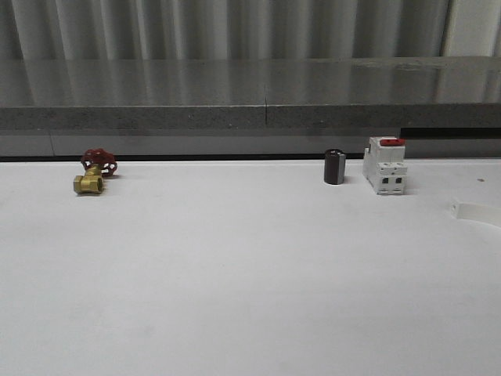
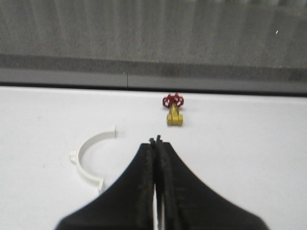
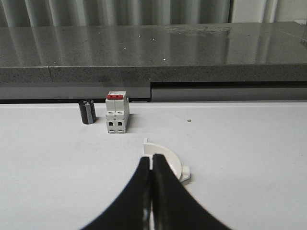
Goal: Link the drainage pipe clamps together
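left gripper [image 2: 157,141] closed, empty, beside clamp half [image 2: 91,159] | right gripper [image 3: 149,160] closed, empty, at second clamp half [image 3: 169,160] | front view: its tab at table [image 1: 235,298] right edge

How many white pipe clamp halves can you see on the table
2. One clamp half lies on the table beside the shut left claw, apart from the brass valve. The other clamp half lies just beyond the shut right claw, nearer than the breaker.

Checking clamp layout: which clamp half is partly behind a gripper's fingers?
The clamp half near the breaker; right gripper overlaps it. The other half lies fully exposed.
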Controlling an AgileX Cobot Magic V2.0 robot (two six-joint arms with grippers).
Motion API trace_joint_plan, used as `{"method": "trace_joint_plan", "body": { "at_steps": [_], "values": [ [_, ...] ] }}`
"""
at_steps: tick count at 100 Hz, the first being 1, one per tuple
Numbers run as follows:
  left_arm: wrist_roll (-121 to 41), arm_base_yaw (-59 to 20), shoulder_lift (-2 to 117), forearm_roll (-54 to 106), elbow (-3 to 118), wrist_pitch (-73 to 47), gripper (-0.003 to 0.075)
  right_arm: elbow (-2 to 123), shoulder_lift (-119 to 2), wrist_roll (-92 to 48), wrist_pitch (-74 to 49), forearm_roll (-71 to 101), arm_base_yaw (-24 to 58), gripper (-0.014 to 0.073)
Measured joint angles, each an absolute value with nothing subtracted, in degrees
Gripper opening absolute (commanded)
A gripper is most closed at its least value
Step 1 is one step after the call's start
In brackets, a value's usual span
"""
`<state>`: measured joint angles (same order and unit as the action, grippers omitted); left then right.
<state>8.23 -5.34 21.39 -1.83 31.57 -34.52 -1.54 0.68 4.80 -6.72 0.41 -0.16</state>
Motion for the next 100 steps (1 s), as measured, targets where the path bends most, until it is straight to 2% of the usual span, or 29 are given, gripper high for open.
{"method": "trace_joint_plan", "body": {
  "at_steps": [17, 36, 45, 50, 56, 69, 76, 100],
  "values": [
    [8.23, -5.34, 31.97, -1.96, 40.82, -46.28, -0.002, -1.54, 0.68, 4.8, -6.72, 0.41, -0.16, -0.0118],
    [8.23, -5.34, 39.55, -2.04, 42.42, -48.78, -0.0011, -1.54, 0.68, 4.8, -6.72, 0.41, -0.16, -0.0118],
    [8.23, -5.34, 41.96, -2.18, 42.42, -49.45, 0.0078, -1.54, 0.68, 4.8, -6.72, 0.41, -0.16, -0.0118],
    [8.23, -5.34, 42.89, -2.18, 42.42, -49.55, 0.0163, -1.54, 0.68, 4.8, -6.72, 0.41, -0.16, -0.0118],
    [8.23, -5.34, 43.71, -2.18, 42.42, -49.55, 0.03, -1.54, 0.68, 4.8, -6.72, 0.41, -0.16, -0.0118],
    [8.23, -5.34, 44.58, -2.18, 42.42, -49.55, 0.049, -1.54, 0.68, 4.8, -6.72, 0.41, -0.16, -0.0118],
    [8.23, -5.34, 44.8, -2.18, 42.42, -49.55, 0.0527, -1.54, 0.68, 4.8, -6.72, 0.41, -0.16, -0.0118],
    [8.23, -5.34, 49.47, -3.21, 43.83, -47.69, 0.0527, -1.54, 0.68, 4.8, -6.72, 0.41, -0.16, -0.0118]
  ]
}}
